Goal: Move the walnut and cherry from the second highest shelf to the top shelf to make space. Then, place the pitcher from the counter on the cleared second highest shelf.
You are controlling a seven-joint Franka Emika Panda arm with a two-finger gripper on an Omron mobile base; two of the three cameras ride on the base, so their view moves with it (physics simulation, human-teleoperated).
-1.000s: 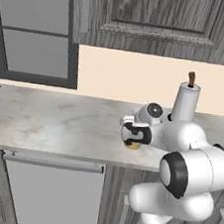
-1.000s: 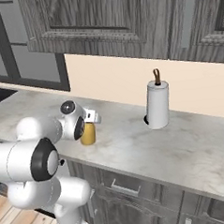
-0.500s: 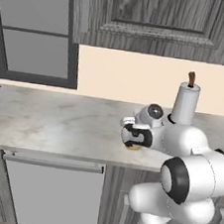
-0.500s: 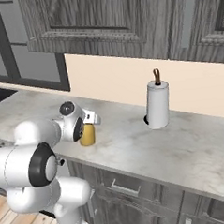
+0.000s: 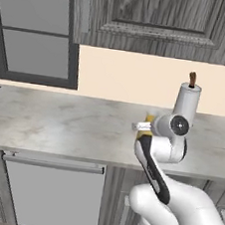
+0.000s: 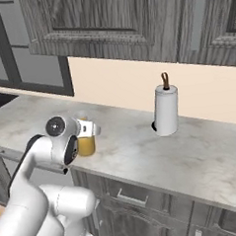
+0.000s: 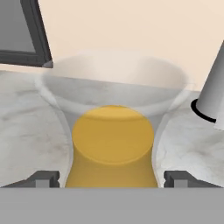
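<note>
**Closed gripper held the pitcher on the counter**

In the hand view we saw the pitcher [image 7: 112,148] filling the centre and lower middle of the frame: a yellow-orange body below, and a pale, see-through flared mouth spreading across the upper middle. The two dark fingertips [image 7: 43,178] stood at the bottom left and bottom right, one on either side of the body. We read the gripper [image 7: 112,180] as closed on the wide pitcher and holding it.

In the left base view the gripper [image 5: 143,129] sat right of centre, and only a sliver of yellow pitcher [image 5: 147,119] showed beside the white wrist. In the right base view the pitcher [image 6: 86,144] stood at the left of centre on the counter [image 6: 201,154], just in front of the gripper [image 6: 89,128].

A white paper towel roll [image 6: 165,110] on a brown-topped holder stood upright well apart from the pitcher, near the cream backsplash [image 6: 113,85]. Dark wood-grain cabinets [image 6: 109,21] ran across the top of the frame.
</note>
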